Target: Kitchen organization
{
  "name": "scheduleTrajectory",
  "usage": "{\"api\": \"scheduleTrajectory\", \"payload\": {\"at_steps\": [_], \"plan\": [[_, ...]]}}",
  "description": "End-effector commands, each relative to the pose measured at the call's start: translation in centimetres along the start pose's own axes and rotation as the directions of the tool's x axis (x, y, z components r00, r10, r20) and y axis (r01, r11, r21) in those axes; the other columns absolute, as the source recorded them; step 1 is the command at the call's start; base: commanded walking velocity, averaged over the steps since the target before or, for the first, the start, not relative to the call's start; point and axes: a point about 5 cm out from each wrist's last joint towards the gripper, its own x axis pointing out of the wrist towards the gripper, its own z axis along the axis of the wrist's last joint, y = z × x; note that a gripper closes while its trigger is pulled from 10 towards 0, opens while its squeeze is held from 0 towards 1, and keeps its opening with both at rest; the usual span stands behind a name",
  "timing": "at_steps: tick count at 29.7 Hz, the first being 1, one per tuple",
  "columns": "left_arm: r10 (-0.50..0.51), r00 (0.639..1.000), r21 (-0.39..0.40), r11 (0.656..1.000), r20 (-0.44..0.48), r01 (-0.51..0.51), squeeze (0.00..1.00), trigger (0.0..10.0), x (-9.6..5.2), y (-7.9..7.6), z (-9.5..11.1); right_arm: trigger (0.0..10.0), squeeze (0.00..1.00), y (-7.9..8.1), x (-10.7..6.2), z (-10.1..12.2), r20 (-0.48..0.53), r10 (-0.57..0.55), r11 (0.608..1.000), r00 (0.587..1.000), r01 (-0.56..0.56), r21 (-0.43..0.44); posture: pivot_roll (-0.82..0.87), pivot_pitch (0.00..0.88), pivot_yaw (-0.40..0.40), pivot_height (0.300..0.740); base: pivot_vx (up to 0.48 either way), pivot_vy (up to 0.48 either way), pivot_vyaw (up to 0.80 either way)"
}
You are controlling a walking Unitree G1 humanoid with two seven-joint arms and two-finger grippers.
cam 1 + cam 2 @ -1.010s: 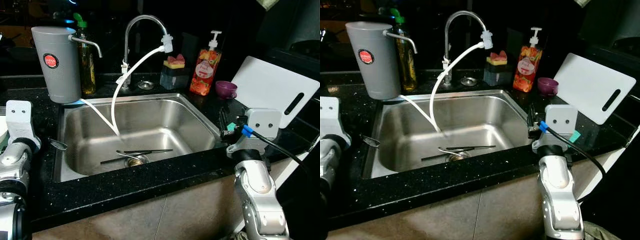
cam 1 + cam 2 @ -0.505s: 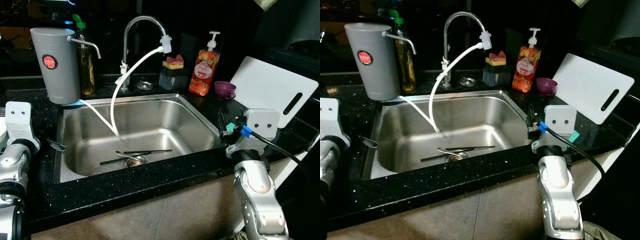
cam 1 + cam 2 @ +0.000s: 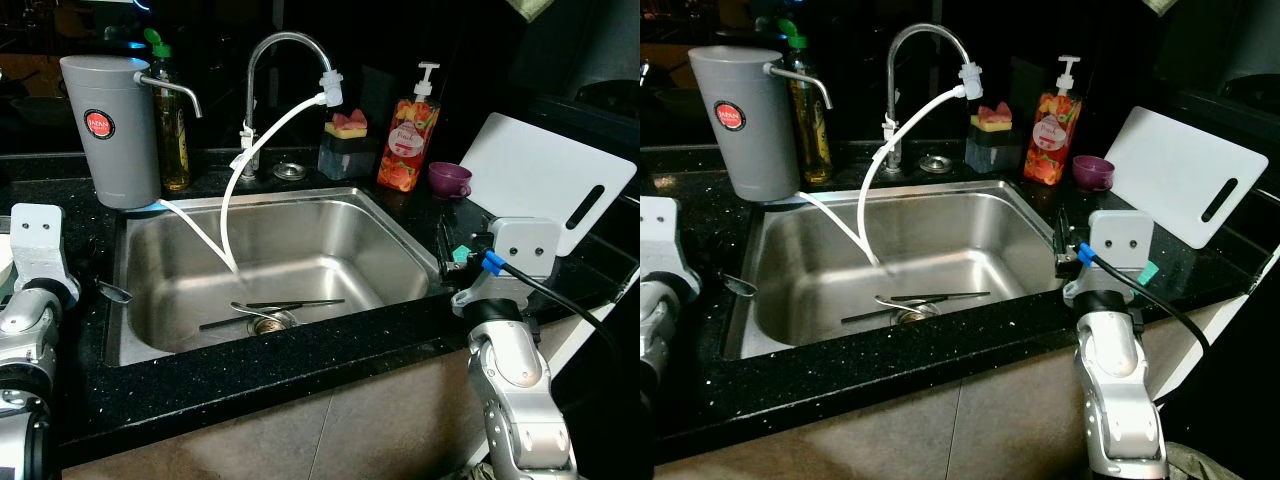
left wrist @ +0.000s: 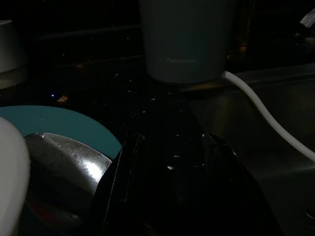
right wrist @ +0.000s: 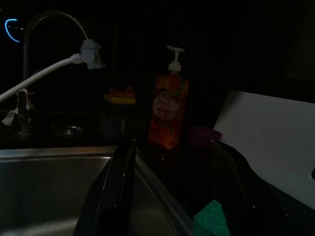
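In the sink (image 3: pixel 385 240) I see a spoon (image 3: pixel 262 311) and dark chopsticks (image 3: pixel 270 312) lying by the drain at the basin's 6 o'clock, with a white hose (image 3: pixel 232 190) hanging down from the tap (image 3: pixel 285 45) at 12. A second spoon (image 3: pixel 113 290) rests on the rim at 9. My right gripper (image 5: pixel 172 196) hovers over the table (image 3: pixel 250 380) at the sink's 3 o'clock, fingers spread and holding nothing, pointing at the soap bottle (image 5: pixel 168 115), purple cup (image 3: pixel 451 179) and white board (image 3: pixel 545 180). My left gripper (image 4: pixel 170 191) sits at 9 o'clock, released as well, just beside a teal plate (image 4: pixel 54 125) and facing the grey filter jug (image 3: pixel 112 130).
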Motion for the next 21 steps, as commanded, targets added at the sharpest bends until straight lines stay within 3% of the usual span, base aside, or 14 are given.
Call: {"api": "scheduleTrajectory", "payload": {"at_steps": [1,8,11,21], "plan": [[-0.011,0.993,-0.019,1.0,-0.115,0.008,0.0,10.0,-1.4,-0.6,-3.3,10.0,0.0,-0.1,0.0,0.0,0.002,-0.008,1.0,1.0,0.008,0.009,0.0,0.089,-0.125,0.74,0.0,0.0,0.0],[0.006,0.998,-0.027,1.0,-0.063,-0.008,0.0,10.0,-0.8,0.0,-1.8,10.0,0.0,-0.1,0.0,0.0,0.003,-0.011,1.0,1.0,0.011,0.009,0.01,0.088,-0.123,0.74,0.0,0.0,0.0],[0.017,0.999,-0.05,0.999,0.05,-0.015,0.0,10.0,0.5,0.5,1.4,10.0,0.0,-0.1,0.0,-0.1,0.004,-0.014,1.0,1.0,0.014,0.015,0.02,0.087,-0.119,0.74,0.0,0.0,0.0],[0.027,0.985,-0.079,0.997,0.168,-0.014,0.0,10.0,1.3,0.9,4.7,10.0,0.0,0.0,0.0,-0.1,0.005,-0.021,1.0,1.0,0.021,0.021,0.03,0.089,-0.114,0.74,0.0,0.0,0.0]]}}
